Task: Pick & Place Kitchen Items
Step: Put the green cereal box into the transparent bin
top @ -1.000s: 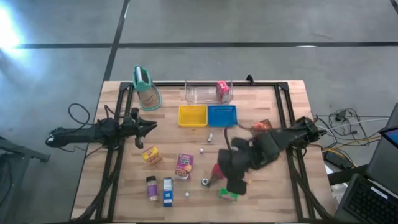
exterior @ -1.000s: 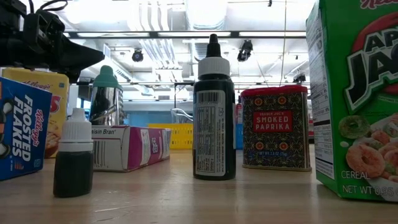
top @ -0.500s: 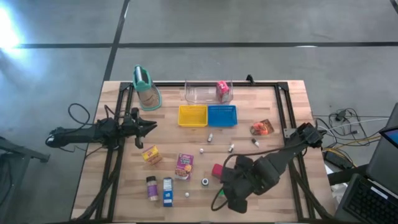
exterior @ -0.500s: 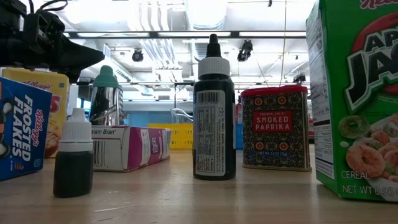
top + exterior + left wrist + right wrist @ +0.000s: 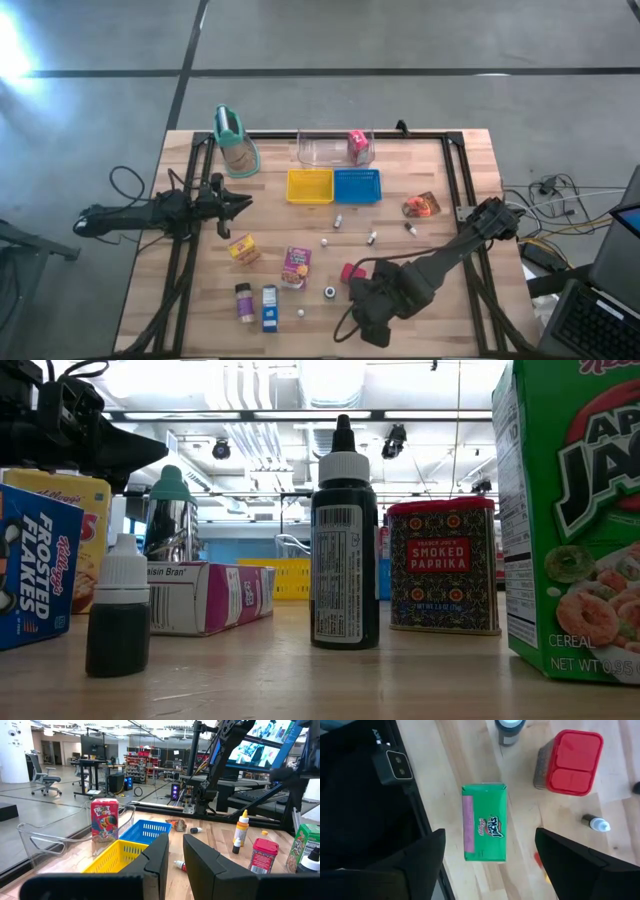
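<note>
now | right claw (image 5: 490, 865): spread wide above green carton (image 5: 484, 822), holding nothing | left claw (image 5: 172, 855): near-closed, empty

The right gripper (image 5: 490, 865) hangs wide open above the green carton (image 5: 484, 821), bare wood on both of the carton's long sides. Nearest obstacles — the red-lidded tin (image 5: 568, 762) and a small dropper bottle (image 5: 596, 823) — stand apart from the carton.
</note>
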